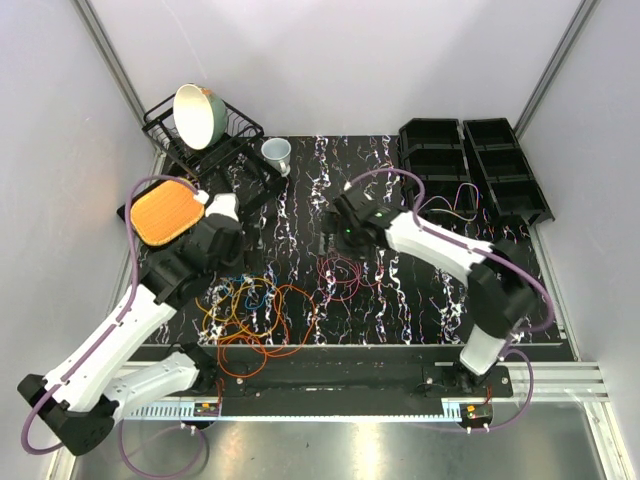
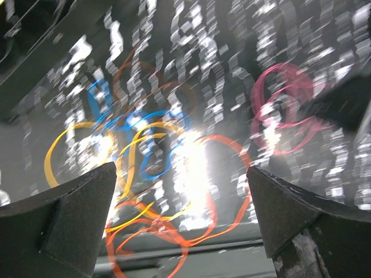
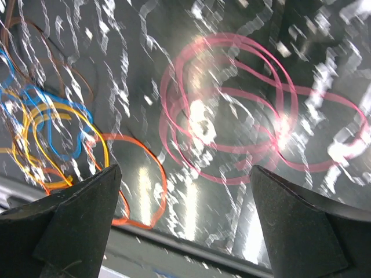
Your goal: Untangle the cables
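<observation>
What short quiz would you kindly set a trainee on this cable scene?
1. True or false: seen from above, the thin red looped cable lies right of the thin blue looped cable.
2. The left end effector and right end effector are: A both open and empty; B both shut; C each gripping a cable.
3. Which cable colour reaches nearest the black marbled table's near edge?
Key: 1 true; 2 A; 3 the thin orange cable.
</observation>
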Controlling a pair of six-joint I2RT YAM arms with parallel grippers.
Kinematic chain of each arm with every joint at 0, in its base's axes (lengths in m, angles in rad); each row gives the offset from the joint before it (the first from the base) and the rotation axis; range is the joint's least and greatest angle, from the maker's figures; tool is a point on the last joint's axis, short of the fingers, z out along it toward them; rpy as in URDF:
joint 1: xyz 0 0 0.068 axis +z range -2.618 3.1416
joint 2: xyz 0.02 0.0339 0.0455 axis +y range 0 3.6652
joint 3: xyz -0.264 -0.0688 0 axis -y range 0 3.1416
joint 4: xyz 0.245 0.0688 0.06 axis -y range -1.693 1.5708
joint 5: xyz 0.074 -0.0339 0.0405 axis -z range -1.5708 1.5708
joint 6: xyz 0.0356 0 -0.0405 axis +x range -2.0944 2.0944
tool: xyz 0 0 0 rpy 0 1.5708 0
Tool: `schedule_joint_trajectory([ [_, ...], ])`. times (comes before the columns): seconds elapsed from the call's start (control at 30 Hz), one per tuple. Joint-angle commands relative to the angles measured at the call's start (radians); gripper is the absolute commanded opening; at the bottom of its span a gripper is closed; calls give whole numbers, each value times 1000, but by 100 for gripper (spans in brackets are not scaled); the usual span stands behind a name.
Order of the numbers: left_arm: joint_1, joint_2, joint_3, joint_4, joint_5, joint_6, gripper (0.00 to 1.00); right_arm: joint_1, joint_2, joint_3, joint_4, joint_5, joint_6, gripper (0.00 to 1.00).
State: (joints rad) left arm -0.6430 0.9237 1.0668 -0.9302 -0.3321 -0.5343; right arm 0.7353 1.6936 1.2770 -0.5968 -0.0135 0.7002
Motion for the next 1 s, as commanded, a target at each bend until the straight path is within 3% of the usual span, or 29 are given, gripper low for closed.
schedule_joint_trajectory([
  [0.0, 3, -51, -74, -12, -99, 46, 99, 30, 119, 157, -55, 83, 35, 96],
  [0.2, 2, -115, -120, 7, -128, 49, 99, 64, 303, 327, -144, 124, 68, 88],
  [0.47, 2, -181, -143, 39, -117, 62, 99, 92, 439, 412, -213, 156, 116, 76],
  [0.6, 2, -186, -146, 50, -101, 69, 99, 104, 471, 444, -244, 194, 122, 64],
  [0.67, 2, -186, -148, 51, -96, 72, 99, 105, 485, 452, -264, 227, 133, 52],
  [0.83, 3, -195, -149, 57, -90, 76, 99, 107, 558, 502, -323, 245, 117, 45],
  [0.97, 2, -197, -153, 59, -90, 77, 99, 108, 584, 507, -331, 231, 116, 28],
])
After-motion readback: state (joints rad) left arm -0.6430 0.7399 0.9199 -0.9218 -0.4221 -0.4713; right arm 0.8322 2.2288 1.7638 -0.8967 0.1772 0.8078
